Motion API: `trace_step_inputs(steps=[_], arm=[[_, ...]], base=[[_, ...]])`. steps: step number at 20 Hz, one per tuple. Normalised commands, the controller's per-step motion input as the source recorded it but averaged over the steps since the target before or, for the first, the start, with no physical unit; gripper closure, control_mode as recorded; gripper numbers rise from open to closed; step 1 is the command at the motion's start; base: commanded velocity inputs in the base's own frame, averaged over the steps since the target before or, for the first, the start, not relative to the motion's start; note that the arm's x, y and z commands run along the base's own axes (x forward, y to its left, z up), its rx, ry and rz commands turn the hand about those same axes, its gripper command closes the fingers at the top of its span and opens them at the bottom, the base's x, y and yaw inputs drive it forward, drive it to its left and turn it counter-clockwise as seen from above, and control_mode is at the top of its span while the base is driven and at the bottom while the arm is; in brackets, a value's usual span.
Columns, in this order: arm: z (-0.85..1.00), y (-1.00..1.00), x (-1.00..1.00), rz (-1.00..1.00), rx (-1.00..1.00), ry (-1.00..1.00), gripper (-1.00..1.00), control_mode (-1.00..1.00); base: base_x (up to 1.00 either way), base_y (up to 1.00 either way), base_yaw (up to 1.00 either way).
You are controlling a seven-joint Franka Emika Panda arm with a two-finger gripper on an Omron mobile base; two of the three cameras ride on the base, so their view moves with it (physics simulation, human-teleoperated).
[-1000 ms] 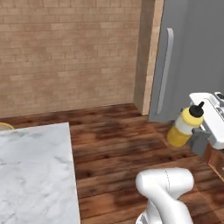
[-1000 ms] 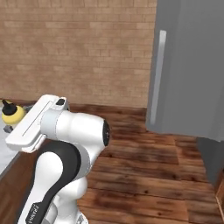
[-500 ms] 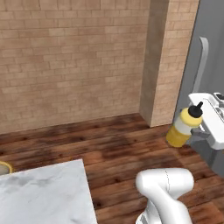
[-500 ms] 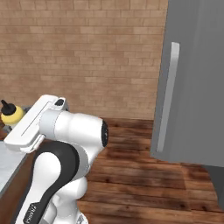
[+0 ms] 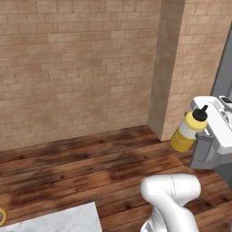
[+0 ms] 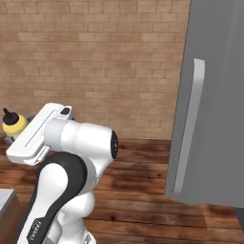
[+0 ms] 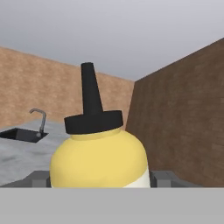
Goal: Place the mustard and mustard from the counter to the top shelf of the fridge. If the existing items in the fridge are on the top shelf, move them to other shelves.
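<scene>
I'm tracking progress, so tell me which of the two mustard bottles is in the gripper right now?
The squat, white-banded yellow bottle with the pointed black cap, clamped in the gripper. It lacks the slim one's narrow neck and orange tint.

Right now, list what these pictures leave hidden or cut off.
- Fridge inside: its closed door hides every shelf in the right base view, and the frame cuts it off at the right.
- Squat mustard bottle: lower body cut off at the bottom of the hand view.
- Hand: in the left base view the bottle covers where the fingers meet it.
- Counter: a corner shows, cut by the bottom edge.
</scene>
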Motion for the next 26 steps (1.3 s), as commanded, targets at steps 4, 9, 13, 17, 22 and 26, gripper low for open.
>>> trace_step_inputs(steps=[4,9,13,17,22,26], arm=[[0.0,0.0,0.0,0.0,0.0,0.0,1.0,1.0],[0.0,0.0,0.0,0.0,0.0,0.0,1.0,1.0],[0.0,0.0,0.0,0.0,0.0,0.0,1.0,1.0],[0.0,0.0,0.0,0.0,0.0,0.0,1.0,1.0],[0.0,0.0,0.0,0.0,0.0,0.0,1.0,1.0],[0.0,0.0,0.0,0.0,0.0,0.0,1.0,1.0]], base=[[1.0,0.5,-0.17],[1.0,-0.13,-0.11],[1.0,-0.02,-0.08],[1.0,0.57,-0.14],[1.0,0.71,-0.22],[1.0,0.67,-0.28]])
